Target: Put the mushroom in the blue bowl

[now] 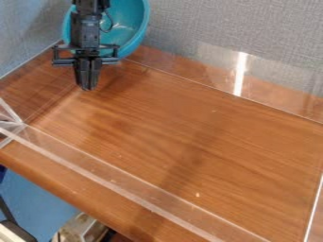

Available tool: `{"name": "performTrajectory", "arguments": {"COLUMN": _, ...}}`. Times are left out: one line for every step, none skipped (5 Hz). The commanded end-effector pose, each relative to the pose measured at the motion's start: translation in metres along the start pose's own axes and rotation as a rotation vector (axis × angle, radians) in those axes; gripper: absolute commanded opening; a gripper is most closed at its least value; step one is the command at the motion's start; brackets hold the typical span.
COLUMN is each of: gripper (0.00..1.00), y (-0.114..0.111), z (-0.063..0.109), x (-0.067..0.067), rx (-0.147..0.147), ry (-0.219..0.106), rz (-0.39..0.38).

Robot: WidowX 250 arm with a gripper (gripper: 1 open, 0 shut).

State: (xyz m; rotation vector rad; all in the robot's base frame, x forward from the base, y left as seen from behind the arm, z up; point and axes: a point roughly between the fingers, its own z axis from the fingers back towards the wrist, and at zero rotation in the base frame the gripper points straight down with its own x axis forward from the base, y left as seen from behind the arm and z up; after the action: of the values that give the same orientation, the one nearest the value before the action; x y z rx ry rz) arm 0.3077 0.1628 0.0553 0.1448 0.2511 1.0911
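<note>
Hidden: no mushroom can be made out anywhere; the black claw [87, 83] and its arm cover the middle of the blue bowl [128, 25], and the bowl's top is cut off by the picture's upper edge.
Claw: pointing steeply down, fingers pressed together to a narrow tip; whether anything is pinched between them is too small to tell.
Claw tip: at or just above the wooden table [190, 123], contact unclear.
Blue bowl: directly behind and above the claw, at the table's far left corner against the grey wall [228, 24]; contents hidden.
Around: clear plastic walls [271, 80] edge the table, well to the claw's right and front.
</note>
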Motion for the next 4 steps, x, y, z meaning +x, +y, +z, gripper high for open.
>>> {"name": "performTrajectory", "arguments": {"gripper": 0.0, "y": -0.007, "z": 0.008, "x": -0.004, "rx": -0.03, "ry": -0.04, "rz": 0.04}}
{"name": "performTrajectory", "arguments": {"gripper": 0.0, "y": -0.016, "z": 0.001, "x": -0.01, "rx": -0.026, "ry": -0.033, "rz": 0.071}}
{"name": "performTrajectory", "arguments": {"gripper": 0.0, "y": -0.013, "z": -0.012, "x": -0.007, "rx": -0.014, "ry": -0.029, "rz": 0.067}}
{"name": "performTrajectory", "arguments": {"gripper": 0.0, "y": -0.016, "z": -0.013, "x": 0.0, "rx": -0.008, "ry": -0.027, "rz": 0.06}}
